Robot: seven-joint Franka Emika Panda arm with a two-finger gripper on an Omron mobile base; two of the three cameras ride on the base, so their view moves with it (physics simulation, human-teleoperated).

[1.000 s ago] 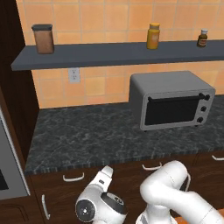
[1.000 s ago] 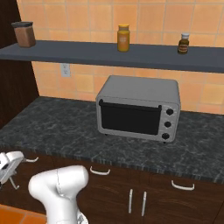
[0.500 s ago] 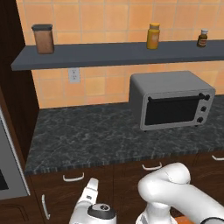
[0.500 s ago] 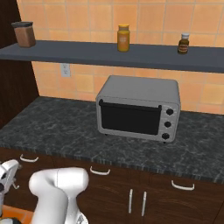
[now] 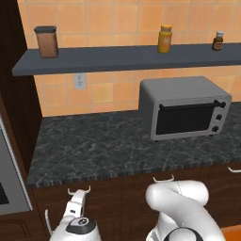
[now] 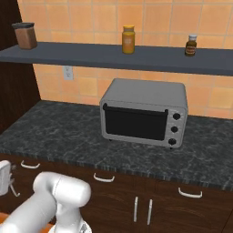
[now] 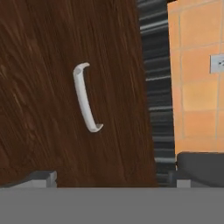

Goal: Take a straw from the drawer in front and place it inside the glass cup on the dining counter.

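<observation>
The drawer (image 7: 78, 96) fills most of the hand view: a dark wood front, shut, with a pale curved handle (image 7: 85, 98) at its middle. Straw and cup are not to be seen, so what the drawer holds cannot be told. The gripper (image 5: 77, 207) points at the handle (image 5: 78, 191) under the black counter (image 5: 108, 150) edge, close to it but apart; its jaws stand wide open (one tip at each bottom corner of the hand view). On the counter sits a grey toaster oven (image 6: 143, 111), door closed. The shelf (image 6: 113, 57) above carries a brown canister (image 6: 25, 35), a yellow jar (image 6: 129, 39) and a small dark bottle (image 6: 192, 45), all lidded.
</observation>
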